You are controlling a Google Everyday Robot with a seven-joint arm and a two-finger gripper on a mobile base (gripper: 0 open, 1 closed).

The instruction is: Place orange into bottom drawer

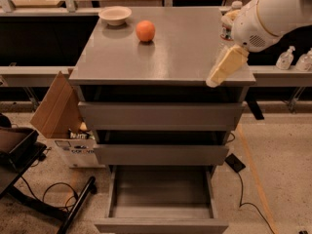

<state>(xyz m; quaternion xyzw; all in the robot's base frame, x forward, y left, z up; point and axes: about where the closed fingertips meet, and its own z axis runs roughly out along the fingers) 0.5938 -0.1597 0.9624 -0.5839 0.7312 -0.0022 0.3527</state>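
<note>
Camera view, Operator: Report items, largest first.

Technician: Grey bench (185, 52), centre of frame, with three drawers in its front. The two upper drawers (161, 116) sit one above the other. The bottom drawer (161, 188) is pulled out toward the camera, with its tray floor visible.

Operator: Arm position?

Technician: The white robot arm (278, 9) enters from the upper right and reaches down over the right side of the bench.

Operator: Floor items?

Technician: A brown cardboard box (56, 106) with its flap raised stands on the floor, just beside the left side of the bench.

Operator: Items on the bench top?

Technician: A cream bowl (115, 15) is at the rear left corner. The orange (145, 30) rests on the bench top near the bowl, to its right and slightly forward, not touching it. A clear water bottle (226, 29) stands at the right edge, partly hidden by the arm.

Operator: Tool status?

Technician: The cream tool (219, 72) points down and to the left over the front right corner of the bench, well apart from the orange. It is fully open. It holds nothing visible.
</note>
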